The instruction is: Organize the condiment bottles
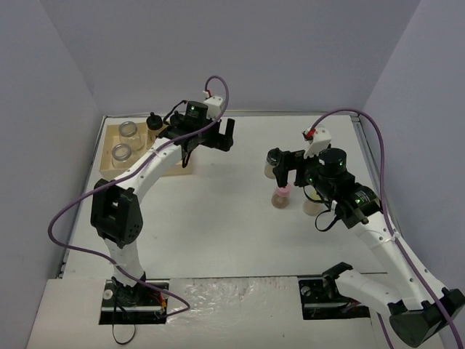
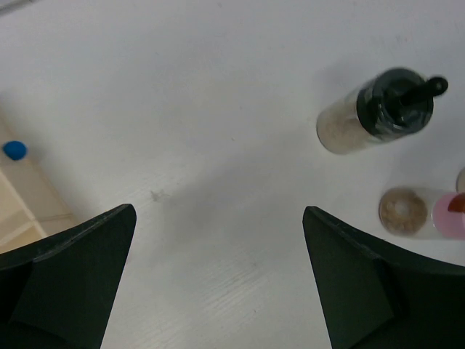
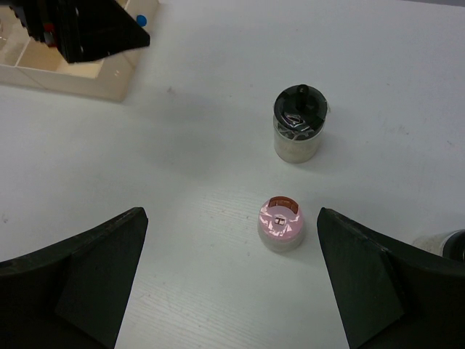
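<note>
Pale wooden compartment tray (image 1: 107, 171) at left is holding two squat clear-topped glass jars (image 1: 128, 129). Beside it, the left gripper (image 2: 218, 218) is hovering wide open and empty. Further right, the right gripper (image 3: 231, 214), equally wide, is hanging above a small pink-capped glass jar (image 3: 280, 222); centring over it before closing seems wise.

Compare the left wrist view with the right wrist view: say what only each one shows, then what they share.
Left wrist only: the open left tool, seen from between its own fingers. Right wrist only: the open right tool, plus the left tool's outside by the wooden tray. Both: the black-capped jar, the pink-capped jar, a small blue object and the tray's corner.
</note>
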`<state>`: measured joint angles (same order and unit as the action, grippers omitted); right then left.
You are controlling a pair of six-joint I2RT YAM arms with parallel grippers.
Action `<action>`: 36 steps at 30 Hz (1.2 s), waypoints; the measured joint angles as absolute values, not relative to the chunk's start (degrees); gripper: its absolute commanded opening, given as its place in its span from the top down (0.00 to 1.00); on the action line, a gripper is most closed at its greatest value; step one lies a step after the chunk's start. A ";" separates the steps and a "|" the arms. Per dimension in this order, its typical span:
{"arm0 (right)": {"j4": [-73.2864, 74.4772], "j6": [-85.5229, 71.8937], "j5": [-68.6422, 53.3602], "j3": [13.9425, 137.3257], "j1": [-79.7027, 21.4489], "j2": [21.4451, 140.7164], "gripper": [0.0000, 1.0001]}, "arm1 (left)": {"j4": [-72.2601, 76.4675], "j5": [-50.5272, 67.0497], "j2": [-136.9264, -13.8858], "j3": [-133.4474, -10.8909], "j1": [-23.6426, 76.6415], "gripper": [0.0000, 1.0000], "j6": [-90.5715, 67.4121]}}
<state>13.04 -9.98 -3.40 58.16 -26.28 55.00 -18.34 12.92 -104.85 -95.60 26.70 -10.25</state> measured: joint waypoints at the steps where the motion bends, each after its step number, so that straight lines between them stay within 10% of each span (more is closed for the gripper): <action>1: 13.04 -10.38 -3.10 58.10 -26.28 55.09 0.00 | -18.35 13.62 -104.89 -94.35 27.63 0.03 -10.05; 36: 12.21 -14.98 -2.35 54.78 -26.22 49.12 0.00 | 1.87 12.68 -130.83 -106.83 42.78 0.04 -7.45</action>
